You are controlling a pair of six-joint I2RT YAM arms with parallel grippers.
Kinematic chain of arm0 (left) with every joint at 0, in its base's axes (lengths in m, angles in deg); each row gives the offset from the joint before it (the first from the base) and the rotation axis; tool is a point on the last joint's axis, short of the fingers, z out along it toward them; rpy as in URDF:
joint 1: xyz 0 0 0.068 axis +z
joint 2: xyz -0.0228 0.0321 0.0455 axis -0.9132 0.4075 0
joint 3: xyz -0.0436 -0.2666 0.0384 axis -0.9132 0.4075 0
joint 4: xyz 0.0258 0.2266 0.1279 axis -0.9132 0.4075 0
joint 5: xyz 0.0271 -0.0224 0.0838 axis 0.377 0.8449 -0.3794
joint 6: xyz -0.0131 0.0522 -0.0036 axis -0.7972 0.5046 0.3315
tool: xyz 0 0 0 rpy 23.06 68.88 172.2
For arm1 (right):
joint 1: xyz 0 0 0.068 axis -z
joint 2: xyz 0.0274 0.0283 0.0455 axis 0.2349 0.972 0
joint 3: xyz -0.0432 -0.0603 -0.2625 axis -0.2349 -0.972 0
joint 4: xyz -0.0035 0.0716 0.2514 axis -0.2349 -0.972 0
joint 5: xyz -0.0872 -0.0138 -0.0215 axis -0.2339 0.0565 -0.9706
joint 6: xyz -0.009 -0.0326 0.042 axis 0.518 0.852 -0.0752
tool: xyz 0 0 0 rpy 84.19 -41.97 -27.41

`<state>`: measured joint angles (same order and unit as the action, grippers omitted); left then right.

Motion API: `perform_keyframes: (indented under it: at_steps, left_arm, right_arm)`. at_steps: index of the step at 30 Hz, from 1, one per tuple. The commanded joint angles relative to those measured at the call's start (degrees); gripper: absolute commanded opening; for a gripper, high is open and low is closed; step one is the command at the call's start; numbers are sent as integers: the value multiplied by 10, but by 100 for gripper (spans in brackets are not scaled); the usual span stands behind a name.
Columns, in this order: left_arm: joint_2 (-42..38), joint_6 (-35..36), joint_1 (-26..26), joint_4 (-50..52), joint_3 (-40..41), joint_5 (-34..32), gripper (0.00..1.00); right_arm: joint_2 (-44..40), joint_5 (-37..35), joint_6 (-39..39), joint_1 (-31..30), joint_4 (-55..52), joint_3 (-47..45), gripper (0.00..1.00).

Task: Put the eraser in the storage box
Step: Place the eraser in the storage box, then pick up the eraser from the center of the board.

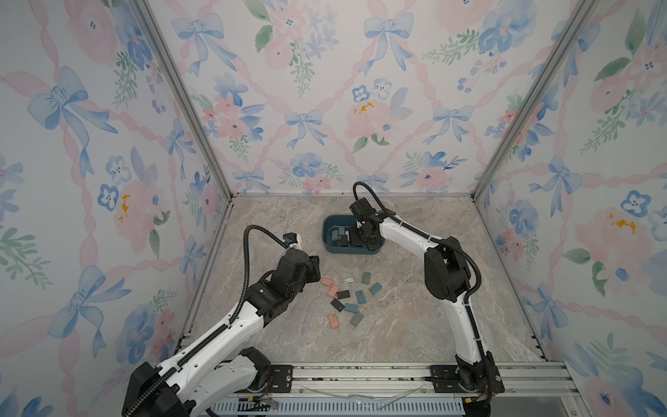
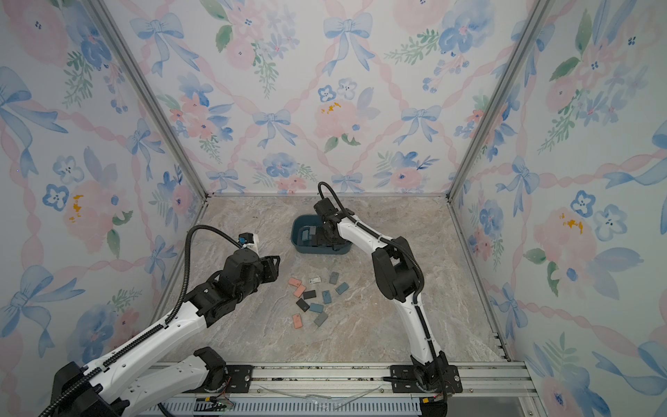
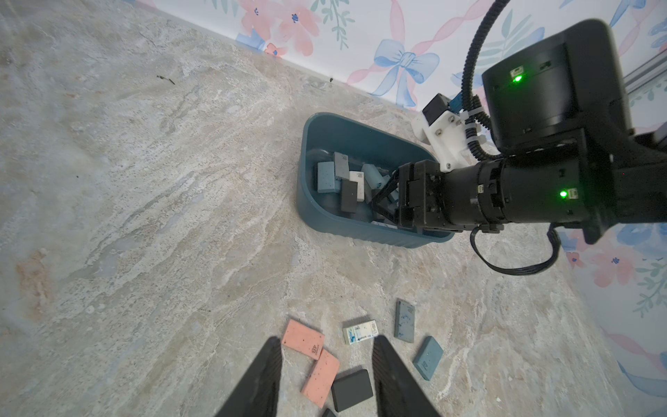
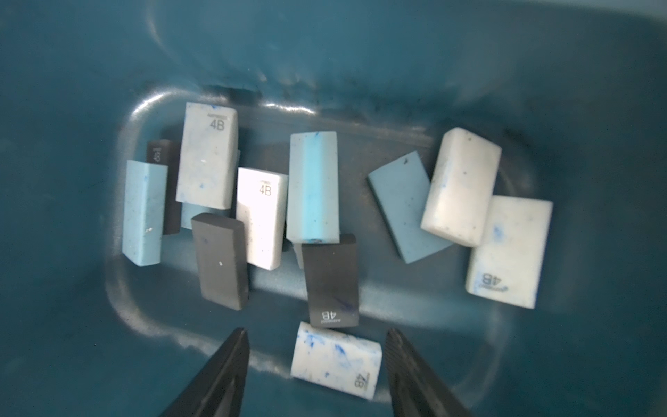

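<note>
White and blue-smeared, the eraser (image 4: 335, 361) is seen lying released on the floor of the storage box (image 4: 72, 144) between the parted jaws of the right gripper (image 4: 317, 334), while the left gripper (image 3: 326, 340) is held open and empty over the loose erasers (image 3: 319, 375), presumably for the next pick.
</note>
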<state>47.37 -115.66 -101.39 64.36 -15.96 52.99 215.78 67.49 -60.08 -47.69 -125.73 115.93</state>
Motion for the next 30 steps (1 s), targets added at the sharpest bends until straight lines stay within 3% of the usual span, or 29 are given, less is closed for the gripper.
perform_keyframes:
  at_steps: [1,14,30]
  left_arm:
    - [4,-4,5,-3,0,6,45]
    - [66,-33,-5,40,-17,55,52]
    - [177,-176,-44,76,-30,116,57]
  right_arm:
    - [-48,2,-2,6,0,-2,64]
    - [-235,36,-11,7,88,-147,66]
    - [-403,19,-11,14,154,-334,69]
